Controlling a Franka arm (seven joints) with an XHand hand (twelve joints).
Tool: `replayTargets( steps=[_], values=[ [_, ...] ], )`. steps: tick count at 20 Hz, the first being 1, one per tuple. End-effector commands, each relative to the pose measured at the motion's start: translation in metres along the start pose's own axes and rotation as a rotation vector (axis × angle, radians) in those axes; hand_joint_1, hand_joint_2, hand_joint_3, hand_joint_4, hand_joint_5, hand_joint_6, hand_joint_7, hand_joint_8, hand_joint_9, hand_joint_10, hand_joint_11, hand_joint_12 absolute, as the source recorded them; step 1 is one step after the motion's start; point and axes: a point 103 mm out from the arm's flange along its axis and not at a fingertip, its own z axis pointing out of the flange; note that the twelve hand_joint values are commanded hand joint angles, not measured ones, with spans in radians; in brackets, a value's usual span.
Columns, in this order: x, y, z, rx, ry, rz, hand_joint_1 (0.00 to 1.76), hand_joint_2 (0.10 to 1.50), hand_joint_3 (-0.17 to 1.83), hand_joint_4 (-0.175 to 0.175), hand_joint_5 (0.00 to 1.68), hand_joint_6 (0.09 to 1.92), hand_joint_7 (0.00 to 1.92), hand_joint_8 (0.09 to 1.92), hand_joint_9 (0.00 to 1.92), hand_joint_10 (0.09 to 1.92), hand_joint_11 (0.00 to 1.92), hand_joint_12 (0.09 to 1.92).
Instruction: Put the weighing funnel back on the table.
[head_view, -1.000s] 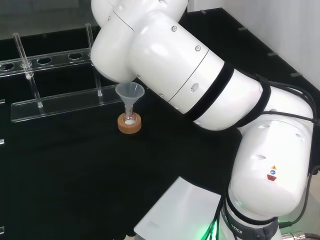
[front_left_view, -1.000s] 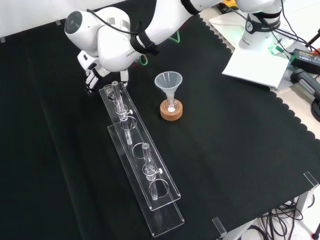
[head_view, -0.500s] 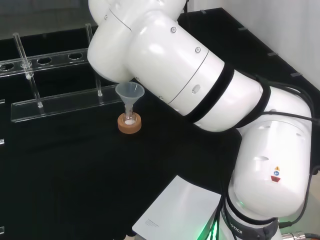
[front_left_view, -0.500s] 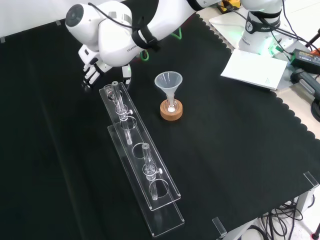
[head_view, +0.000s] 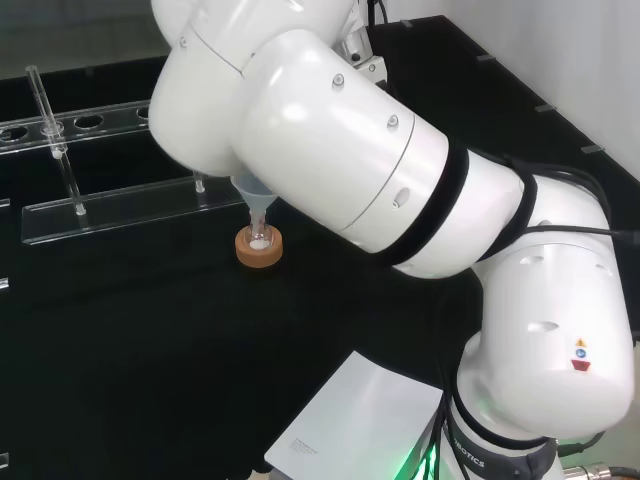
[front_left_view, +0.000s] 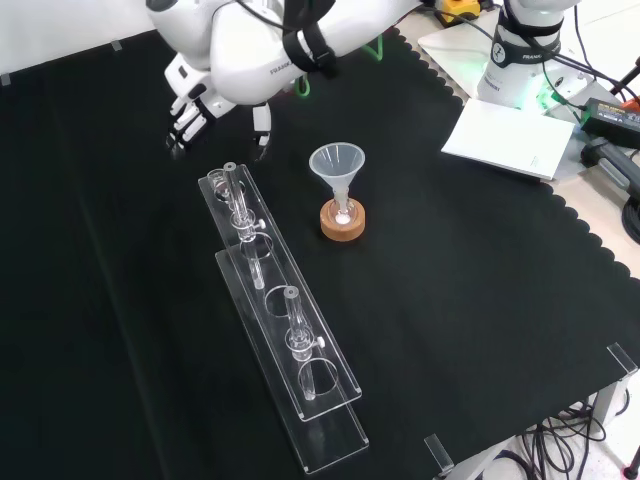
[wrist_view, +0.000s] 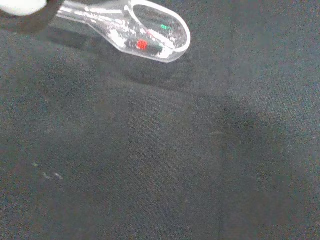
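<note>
Where the arm reaches past the upper end of the clear rack (front_left_view: 283, 330) in the front view, the hand (front_left_view: 196, 100) hangs above the black cloth (front_left_view: 480, 280), fingers (front_left_view: 180, 130) nearly straight and pointing down, thumb set well apart, gripping nothing visible. Wrist view: weighing funnel (wrist_view: 152, 32) on the cloth, scoop mouth up, stem running toward a blurred white fingertip — contact cannot be told. Beside the rack stands the funnel (front_left_view: 337, 163), stem in a small flask (front_left_view: 343, 208) on a cork ring (front_left_view: 343, 227) — a little white material at the flask's bottom.
</note>
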Motion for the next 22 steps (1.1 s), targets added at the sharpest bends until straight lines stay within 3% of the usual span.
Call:
replayTargets(
  steps=[1,7,17,22],
  values=[
    [0.002,-0.038,-0.026,-0.032,0.019,0.009,0.67,0.61,0.35,0.0,0.17,0.09,0.07,0.58,0.62,0.09,0.28,1.36],
    [0.007,-0.067,-0.048,-0.074,0.03,0.018,0.68,0.61,0.35,0.002,0.18,0.09,0.12,0.59,0.65,0.09,0.3,1.35],
    [0.009,-0.1,-0.064,-0.07,0.026,0.02,0.68,0.62,0.34,0.005,0.2,0.09,0.16,0.6,0.66,0.09,0.33,1.34],
    [0.02,-0.127,-0.078,-0.113,0.003,0.041,0.66,0.64,0.34,0.005,0.21,0.09,0.17,0.6,0.66,0.09,0.33,1.34]
  ],
)
